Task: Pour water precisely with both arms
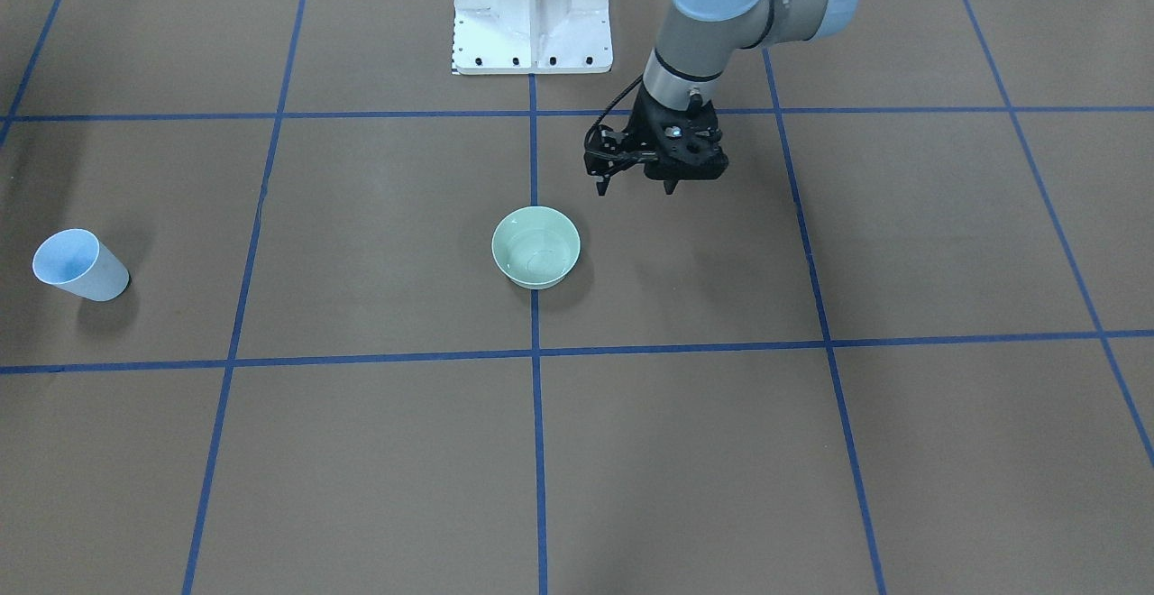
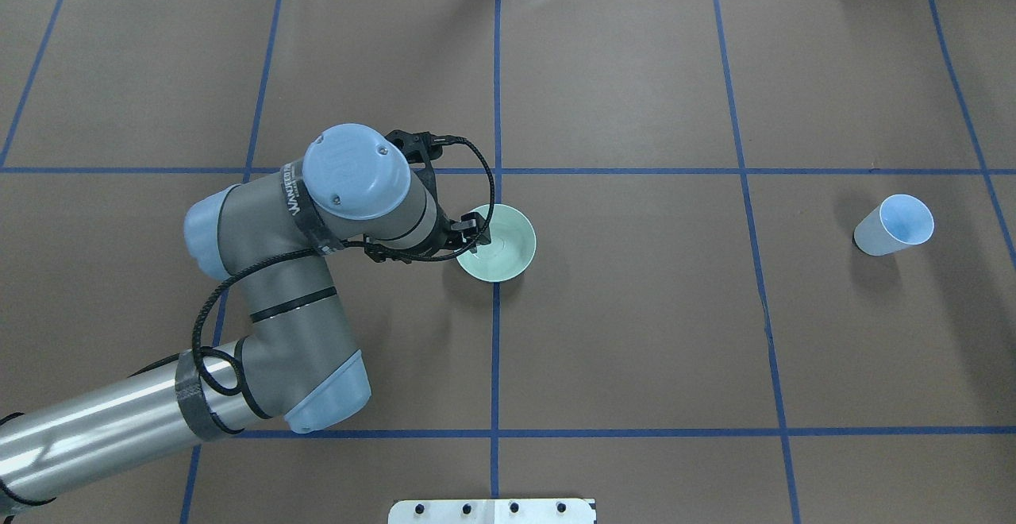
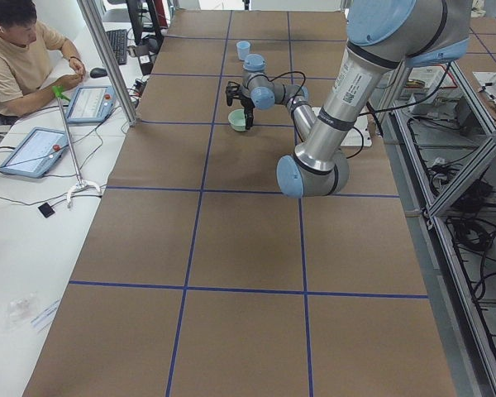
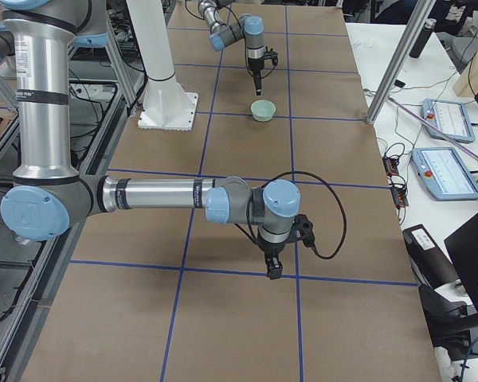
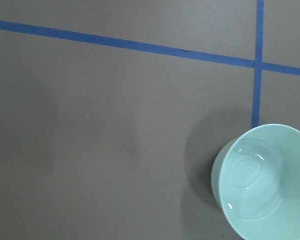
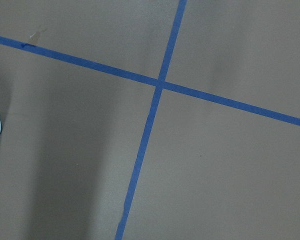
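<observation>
No water visible in green bowl (image 1: 516,226); left pincer (image 1: 636,187) spread nearby.

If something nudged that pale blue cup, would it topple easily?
Probably: the blue cup looks thin and light, its base narrower than its mouth, so it may tip. Tipped, it would likely roll in a curve.

The brown counter (image 1: 379,451) carries a grid of blue tape lines (image 1: 538,451). 2 vessels sit on it: a mint-green bowl (image 1: 535,247) over a tape line and, well apart, a pale blue cup (image 1: 79,265). A white pedestal (image 1: 532,9) stands at the robot's edge.
</observation>
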`<state>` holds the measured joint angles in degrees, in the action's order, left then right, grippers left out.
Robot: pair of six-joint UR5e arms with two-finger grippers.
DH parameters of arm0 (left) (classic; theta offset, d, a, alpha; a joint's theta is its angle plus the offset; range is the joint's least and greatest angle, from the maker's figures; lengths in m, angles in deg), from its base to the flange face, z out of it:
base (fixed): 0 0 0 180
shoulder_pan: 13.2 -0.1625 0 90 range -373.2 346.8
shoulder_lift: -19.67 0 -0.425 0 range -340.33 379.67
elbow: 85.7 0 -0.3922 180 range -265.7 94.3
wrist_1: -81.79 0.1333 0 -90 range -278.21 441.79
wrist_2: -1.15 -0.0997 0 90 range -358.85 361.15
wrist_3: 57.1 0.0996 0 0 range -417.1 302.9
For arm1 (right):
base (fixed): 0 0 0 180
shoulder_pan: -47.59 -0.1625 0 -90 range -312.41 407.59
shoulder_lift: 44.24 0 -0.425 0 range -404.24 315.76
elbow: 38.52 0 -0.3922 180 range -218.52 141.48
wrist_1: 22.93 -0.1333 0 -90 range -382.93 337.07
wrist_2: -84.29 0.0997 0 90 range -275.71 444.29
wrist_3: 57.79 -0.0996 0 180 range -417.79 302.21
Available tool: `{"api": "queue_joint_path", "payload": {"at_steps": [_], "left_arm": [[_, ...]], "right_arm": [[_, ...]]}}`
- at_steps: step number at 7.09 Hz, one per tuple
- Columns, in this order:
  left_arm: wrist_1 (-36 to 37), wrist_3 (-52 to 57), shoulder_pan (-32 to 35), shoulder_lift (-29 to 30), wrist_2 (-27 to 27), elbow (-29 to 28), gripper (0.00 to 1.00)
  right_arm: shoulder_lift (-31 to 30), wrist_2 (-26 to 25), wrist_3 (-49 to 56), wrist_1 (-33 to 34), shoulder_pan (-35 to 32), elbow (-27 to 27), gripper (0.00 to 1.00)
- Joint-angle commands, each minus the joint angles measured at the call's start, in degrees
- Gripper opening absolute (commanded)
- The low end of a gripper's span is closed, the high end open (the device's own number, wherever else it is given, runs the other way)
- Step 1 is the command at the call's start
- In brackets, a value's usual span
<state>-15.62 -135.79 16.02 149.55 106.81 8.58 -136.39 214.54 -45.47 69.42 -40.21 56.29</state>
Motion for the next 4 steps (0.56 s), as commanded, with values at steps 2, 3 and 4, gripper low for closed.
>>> {"api": "queue_joint_path", "payload": {"at_steps": [2,3,4], "left_arm": [[-2.2,0.9,-0.2,1.5,-0.3,-5.1,0.7],[-4.2,1.0,-0.2,1.6,-0.3,-7.0,0.7],[-4.8,1.0,-0.1,1.6,-0.3,-7.4,0.65]], "right_arm": [[0.1,0.0,0.0,-0.1,0.0,0.0,1.0],[0.4,0.0,0.0,0.0,0.0,0.0,1.0],[0.4,0.0,0.0,-0.1,0.0,0.0,1.0]]}}
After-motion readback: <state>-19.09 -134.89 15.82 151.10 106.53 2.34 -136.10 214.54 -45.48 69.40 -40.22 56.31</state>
